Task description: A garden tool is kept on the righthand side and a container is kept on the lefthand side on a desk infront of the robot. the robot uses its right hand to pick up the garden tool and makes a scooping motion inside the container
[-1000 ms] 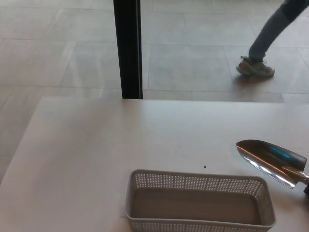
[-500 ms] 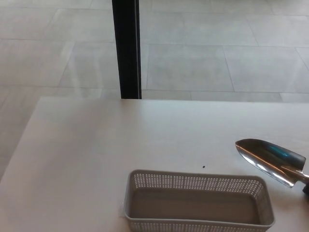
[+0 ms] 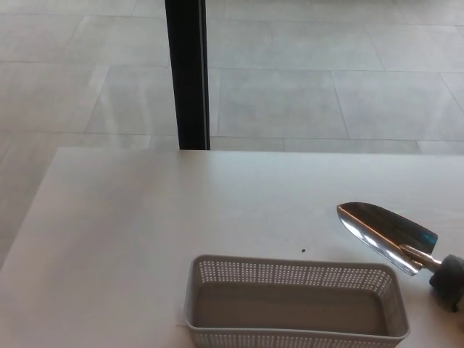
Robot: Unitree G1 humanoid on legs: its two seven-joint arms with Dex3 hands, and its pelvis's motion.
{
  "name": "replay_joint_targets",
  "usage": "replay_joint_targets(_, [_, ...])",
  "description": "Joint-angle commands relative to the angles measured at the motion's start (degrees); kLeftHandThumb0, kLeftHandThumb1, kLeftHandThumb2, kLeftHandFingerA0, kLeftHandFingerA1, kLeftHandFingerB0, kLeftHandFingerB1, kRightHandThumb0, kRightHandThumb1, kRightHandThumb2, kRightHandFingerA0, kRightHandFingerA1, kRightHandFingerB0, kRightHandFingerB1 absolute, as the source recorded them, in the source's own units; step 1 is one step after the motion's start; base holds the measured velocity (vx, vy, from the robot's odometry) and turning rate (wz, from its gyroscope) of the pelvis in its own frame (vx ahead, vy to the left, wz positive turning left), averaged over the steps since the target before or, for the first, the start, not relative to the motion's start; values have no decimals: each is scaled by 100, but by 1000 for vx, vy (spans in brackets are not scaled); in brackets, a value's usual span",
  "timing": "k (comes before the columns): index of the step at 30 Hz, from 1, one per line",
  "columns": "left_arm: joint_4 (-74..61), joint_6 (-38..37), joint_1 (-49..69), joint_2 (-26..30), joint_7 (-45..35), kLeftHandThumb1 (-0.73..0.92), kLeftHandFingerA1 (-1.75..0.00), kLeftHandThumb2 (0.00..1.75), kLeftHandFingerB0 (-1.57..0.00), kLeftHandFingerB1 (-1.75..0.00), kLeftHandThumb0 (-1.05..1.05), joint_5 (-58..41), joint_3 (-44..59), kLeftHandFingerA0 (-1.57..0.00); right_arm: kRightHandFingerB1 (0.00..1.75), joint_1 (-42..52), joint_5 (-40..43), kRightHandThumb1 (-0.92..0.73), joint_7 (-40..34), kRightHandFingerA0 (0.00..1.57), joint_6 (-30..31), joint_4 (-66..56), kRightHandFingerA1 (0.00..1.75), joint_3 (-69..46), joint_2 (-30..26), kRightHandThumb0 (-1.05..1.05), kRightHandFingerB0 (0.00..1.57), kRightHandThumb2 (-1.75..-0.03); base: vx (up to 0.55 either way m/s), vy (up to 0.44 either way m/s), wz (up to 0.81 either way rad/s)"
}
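A garden trowel [image 3: 384, 232] with a shiny metal blade is at the right of the white desk [image 3: 145, 232], its tip pointing up and left. Its dark handle [image 3: 448, 279] runs off the right edge of the head view. A grey perforated basket [image 3: 293, 304] stands at the bottom middle, nothing inside it. The trowel's blade is just beyond the right part of the basket's far rim. Neither of my hands shows in the picture, and whatever holds the handle is hidden past the edge.
A black vertical post [image 3: 186, 72] rises behind the desk's far edge. Beyond it lies a grey tiled floor [image 3: 326, 72]. A tiny dark speck [image 3: 303, 251] sits on the desk just beyond the basket.
The trowel has moved left toward the basket, and more of its dark handle now shows. A person's leg seen on the floor one second ago has gone from view.
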Motion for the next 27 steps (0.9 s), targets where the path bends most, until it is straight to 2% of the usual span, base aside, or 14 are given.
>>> replay_joint_targets(1, [-48,-74,22,79,-170,-14,-138,120,-85,-122,-105,-126,60,-106,18,207,-1066,-49,100,0,522,143,24,730,3,-84,2,-86,0,0,0])
replay_joint_targets(4, [-63,-64,14,77,-173,-13,-135,118,-87,-120,-100,-106,41,-109,22,174,-1315,-46,6,0,700,194,35,928,-1,-79,0,-85,0,0,0])
replay_joint_targets(5, [-44,-52,0,79,-166,-13,-136,117,-90,-118,-97,-102,42,-108,26,185,-1425,-54,-102,8,739,217,113,992,3,-68,3,-53,0,0,0])
replay_joint_targets(6, [-51,-10,-9,89,-149,-14,-140,117,-87,-121,-98,-89,27,-107,32,223,-1648,-49,-428,67,660,285,117,1115,-18,-53,5,-74,0,0,0])
replay_joint_targets(8, [-71,-32,-9,95,-147,-9,-126,114,-81,-114,-92,-52,-11,-94,37,226,-1830,-71,-838,80,504,510,143,1249,-28,-32,17,-64,0,0,0])
replay_joint_targets(9, [-67,-69,-4,84,-129,-8,-126,114,-82,-114,-95,-49,-11,-97,47,250,-1961,-73,-1093,80,446,588,152,1330,-48,-33,51,-66,0,0,0])
replay_joint_targets(11, [-67,-157,19,87,-89,-9,-128,115,-81,-118,-100,-5,-43,-96,63,282,-2172,-74,-1600,81,413,799,161,1470,-16,-37,71,-67,0,0,0])
replay_joint_targets(14, [-81,-86,3,95,-108,-13,-142,121,-84,-125,-105,-35,-29,-106,75,276,-2218,-75,-1795,83,367,941,165,1552,-6,-38,76,-67,0,0,0])
replay_joint_targets(15, [-71,-77,-8,100,-146,-11,-127,114,-79,-115,-93,-42,-29,-94,77,307,-2188,-75,-1996,82,264,1067,169,1559,15,-36,73,-65,0,0,0])
replay_joint_targets(18, [-106,-97,13,105,-199,-8,-127,115,-76,-116,-97,-77,-10,-89,86,348,-2144,-76,-2462,84,114,1302,173,1559,93,-36,72,-65,0,0,0])
replay_joint_targets(21, [-100,-70,2,90,-177,-12,-127,113,-81,-116,-92,-119,32,-97,91,380,-2099,-83,-2747,85,-51,1411,171,1551,107,-37,73,-64,0,0,0])
replay_joint_targets(22, [-99,-82,7,88,-193,-10,-126,114,-80,-115,-94,-116,28,-94,125,383,-2075,-78,-3020,87,-195,1513,173,1530,134,-35,69,-66,0,0,0])
replay_joint_targets(25, [-160,-81,42,101,-215,-12,-128,114,-84,-116,-95,-100,-5,-101,77,359,-2064,-73,-3338,91,-315,1576,170,1519,179,-30,75,-69,0,0,0])
replay_joint_targets(27, [-133,-76,45,93,-209,-10,-124,113,-82,-112,-93,-88,-16,-95,73,340,-1974,-72,-3391,92,-427,1524,171,1453,172,-31,72,-72,0,0,0])
